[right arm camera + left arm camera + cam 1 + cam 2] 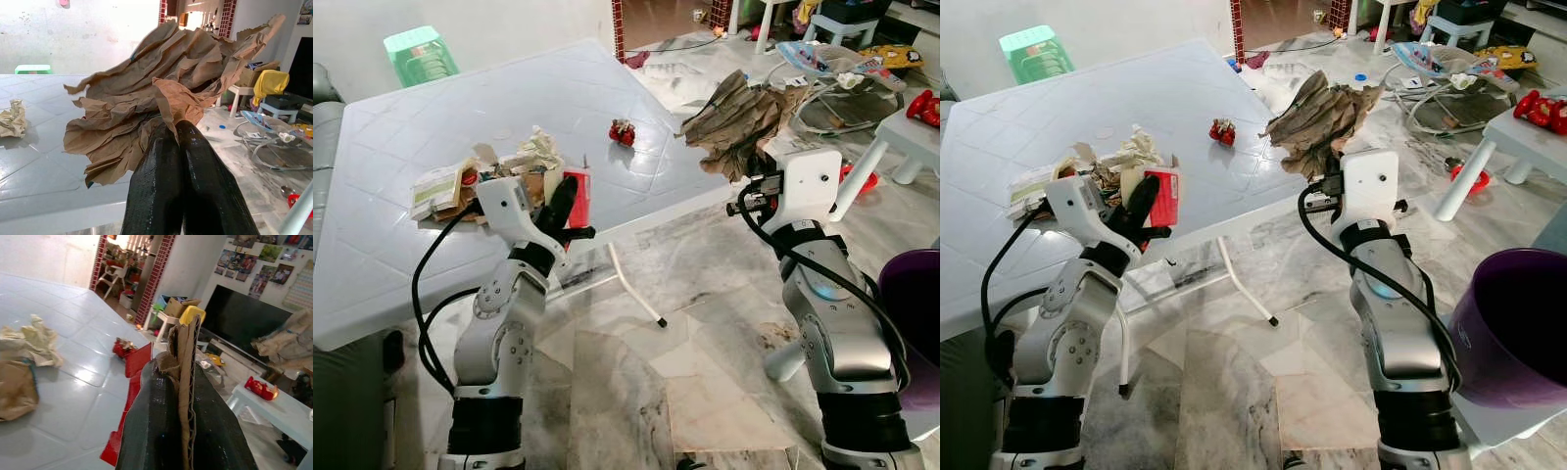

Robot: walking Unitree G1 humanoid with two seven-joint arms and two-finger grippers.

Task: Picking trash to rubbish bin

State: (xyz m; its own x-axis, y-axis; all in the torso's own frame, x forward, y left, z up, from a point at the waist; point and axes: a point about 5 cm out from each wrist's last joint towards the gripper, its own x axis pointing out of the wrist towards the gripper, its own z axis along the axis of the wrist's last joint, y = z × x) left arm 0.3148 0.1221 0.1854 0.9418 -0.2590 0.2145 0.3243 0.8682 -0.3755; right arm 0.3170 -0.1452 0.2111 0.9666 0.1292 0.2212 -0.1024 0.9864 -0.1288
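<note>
Right claw [178, 129] clamps crumpled brown paper [161, 93] off the desk's [431, 137] edge; left claw [188, 382] pinches cardboard [186, 362]. Next, probably the purple bin [1513, 323].

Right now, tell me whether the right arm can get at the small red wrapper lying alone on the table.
Probably not: the right gripper is shut on crumpled brown paper, so its fingers aren't free, though the red wrapper lies unobstructed on the table.
</note>
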